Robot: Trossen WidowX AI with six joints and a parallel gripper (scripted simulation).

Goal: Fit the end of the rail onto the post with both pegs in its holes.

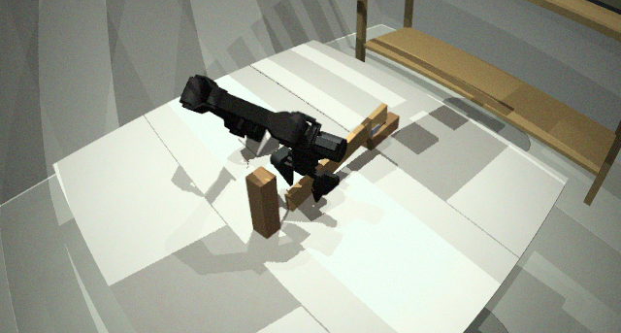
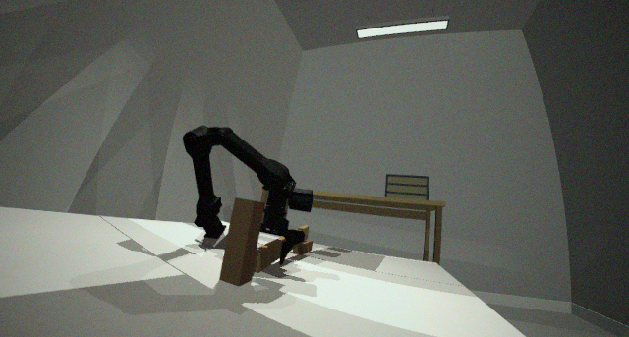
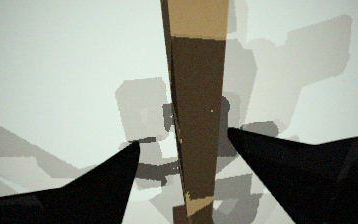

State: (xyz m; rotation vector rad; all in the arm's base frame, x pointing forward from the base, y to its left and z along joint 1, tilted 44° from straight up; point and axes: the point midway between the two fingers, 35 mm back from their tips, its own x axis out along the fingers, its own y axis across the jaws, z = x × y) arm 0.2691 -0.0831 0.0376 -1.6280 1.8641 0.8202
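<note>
The gripper (image 1: 307,175) stands wide open, holding nothing, with one finger on each side of the rail (image 1: 335,160) near its lower end. In the wrist view the rail (image 3: 197,100) runs straight up between the two dark fingertips, with a gap on either side, so neither finger touches the wood. Its upper part is cut off by the top edge of that picture.

Beyond the jaws, the rail's far end sits in the bracket (image 1: 375,129) on the footboard (image 1: 385,124); the seating itself is small and hard to read from above. On the near side of the jaws, the rail's low end lies on the table (image 1: 412,255), just beside the post (image 1: 263,202) and apart from it.

The pegs cannot be made out in any view: from above they are lost in shadow against the post face, and in the exterior view the post (image 2: 242,241) itself covers the joint. There the rail (image 2: 269,253) shows only as a short stub, and the gripper (image 2: 290,244) is partly hidden behind the post. The holes in the rail's end are not visible.
</note>
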